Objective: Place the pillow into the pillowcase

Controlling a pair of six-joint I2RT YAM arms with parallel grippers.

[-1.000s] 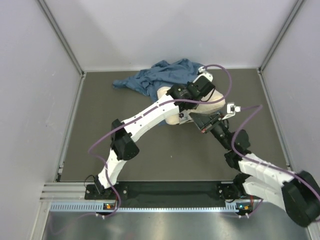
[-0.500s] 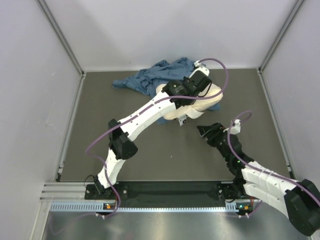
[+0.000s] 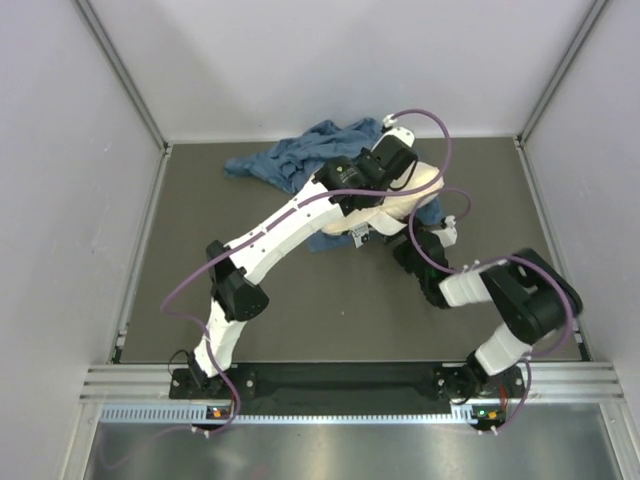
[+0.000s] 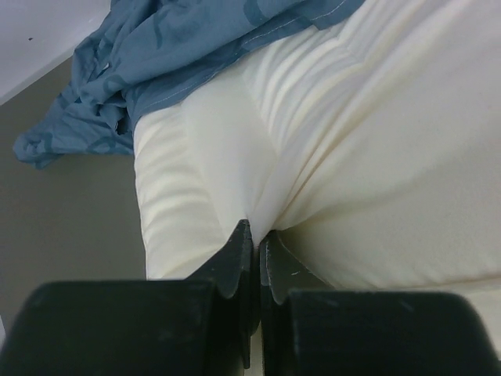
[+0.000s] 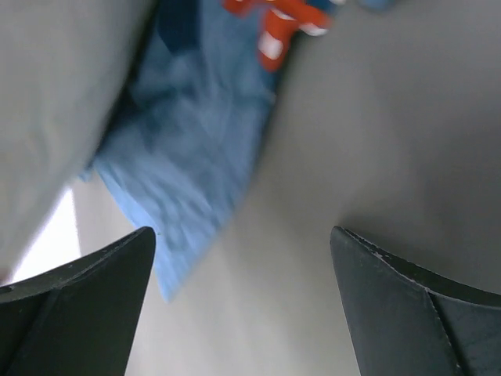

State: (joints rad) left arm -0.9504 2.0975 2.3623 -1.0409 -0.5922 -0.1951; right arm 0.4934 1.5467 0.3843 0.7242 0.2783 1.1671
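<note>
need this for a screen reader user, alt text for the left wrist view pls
The left fingers are pinched shut on a fold of the cream pillow, which fills most of the view. The crumpled blue pillowcase drapes over the pillow's far edge, and grey table shows at the left.

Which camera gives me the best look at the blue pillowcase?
The top external view: the pillowcase lies crumpled at the back, mostly visible. The left wrist view shows only a bunched part over the pillow; the right wrist view, a blurred edge with red print.
</note>
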